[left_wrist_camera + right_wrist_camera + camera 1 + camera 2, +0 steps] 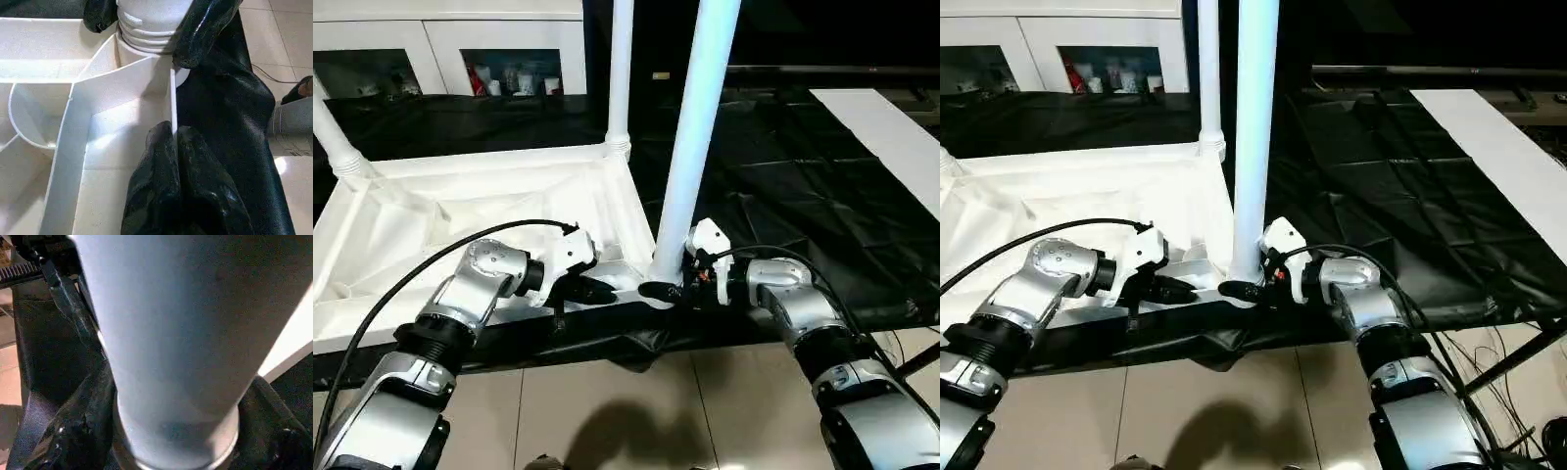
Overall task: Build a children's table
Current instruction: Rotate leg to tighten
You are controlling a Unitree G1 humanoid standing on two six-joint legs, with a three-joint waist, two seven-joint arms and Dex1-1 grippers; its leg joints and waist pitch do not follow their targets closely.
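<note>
Lying upside down on black sheeting (pixel 783 186), left half of the head view: tabletop (pixel 460 211), ribbed underside up; three legs standing in corner sockets: near leg (pixel 695 127) at centre, far leg (pixel 620 69) at upper centre, third leg (pixel 337 147) slanting in at the upper left edge; white cabinet (pixel 450 49) across the top left.

Pinching the tabletop's near rim, lower centre-left: left gripper (pixel 592 290), fingers (pixel 166 161) pressed together on the thin rim wall in the left wrist view, clenched on the plastic edge, just beside the near socket.

Flanking the base of the near leg, lower centre: right gripper (pixel 658 291), one black finger on each side of the tube where it meets the socket; jaws spread around the leg, contact with the tube impossible to judge; leg base (pixel 176 431) close up in the right wrist view.

Showing along the bottom: tiled floor (pixel 607 411).
</note>
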